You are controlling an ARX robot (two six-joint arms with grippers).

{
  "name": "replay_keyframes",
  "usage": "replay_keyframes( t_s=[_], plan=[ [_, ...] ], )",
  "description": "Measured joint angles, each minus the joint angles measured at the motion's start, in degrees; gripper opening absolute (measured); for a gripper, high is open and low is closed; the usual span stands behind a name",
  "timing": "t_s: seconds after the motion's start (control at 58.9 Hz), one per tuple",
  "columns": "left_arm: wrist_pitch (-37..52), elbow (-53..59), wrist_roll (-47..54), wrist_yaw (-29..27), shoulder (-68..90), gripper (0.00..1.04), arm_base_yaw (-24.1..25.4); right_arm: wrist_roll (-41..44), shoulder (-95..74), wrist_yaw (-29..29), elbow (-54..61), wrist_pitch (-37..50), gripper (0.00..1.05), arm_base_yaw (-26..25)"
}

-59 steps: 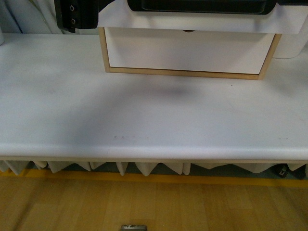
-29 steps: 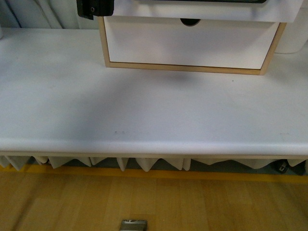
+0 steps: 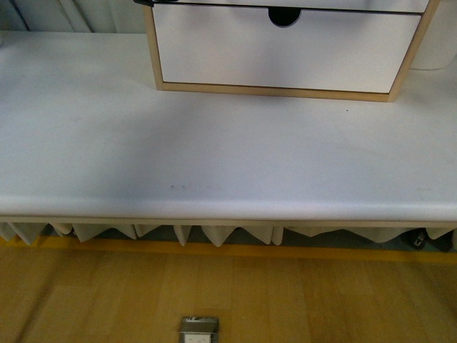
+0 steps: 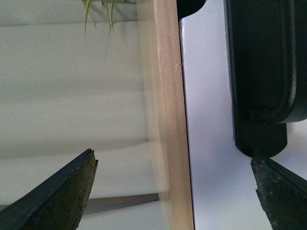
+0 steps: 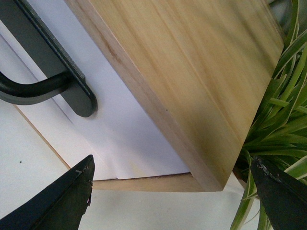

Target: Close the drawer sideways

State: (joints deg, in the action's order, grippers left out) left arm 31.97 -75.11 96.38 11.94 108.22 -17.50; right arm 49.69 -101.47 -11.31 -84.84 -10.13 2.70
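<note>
In the front view only a thin strip of the drawer (image 3: 357,4) shows at the top edge, above the plain white lower front (image 3: 285,57). In the left wrist view the drawer's white front (image 4: 206,143) and black bar handle (image 4: 266,72) lie beside the cabinet's wooden edge (image 4: 170,120). My left gripper (image 4: 172,154) is open and straddles that edge. In the right wrist view the drawer front (image 5: 110,110) with its handle (image 5: 48,72) meets the cabinet's wooden side (image 5: 192,72). My right gripper (image 5: 172,160) is open at that corner. How far the drawer stands out I cannot tell.
The cabinet stands at the back of a white table (image 3: 228,143), whose front edge runs across the lower half of the front view. A green leafy plant (image 5: 283,120) grows close to the cabinet's side by my right gripper. A pale curtain hangs beyond the left gripper.
In the front view the cabinet has shifted upward in the picture. The handled drawer front and the dark gripper part at the top left have slid almost out of the top edge.
</note>
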Motion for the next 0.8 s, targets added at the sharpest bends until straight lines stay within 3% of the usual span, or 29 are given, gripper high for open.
replay_keyframes(
  t_s=[0.425,0.798],
  plan=[
    [0.81,-1.60,-1.44,0.15,1.60,0.98,-0.57,-2.60,-1.38,-0.28,-1.09,2.86,0.95,-0.48],
    [10.58,14.34,-11.19,-3.82,-9.60,0.98,1.20,-5.20,10.80,-1.73,12.46,8.02,0.95,-0.48]
  ],
)
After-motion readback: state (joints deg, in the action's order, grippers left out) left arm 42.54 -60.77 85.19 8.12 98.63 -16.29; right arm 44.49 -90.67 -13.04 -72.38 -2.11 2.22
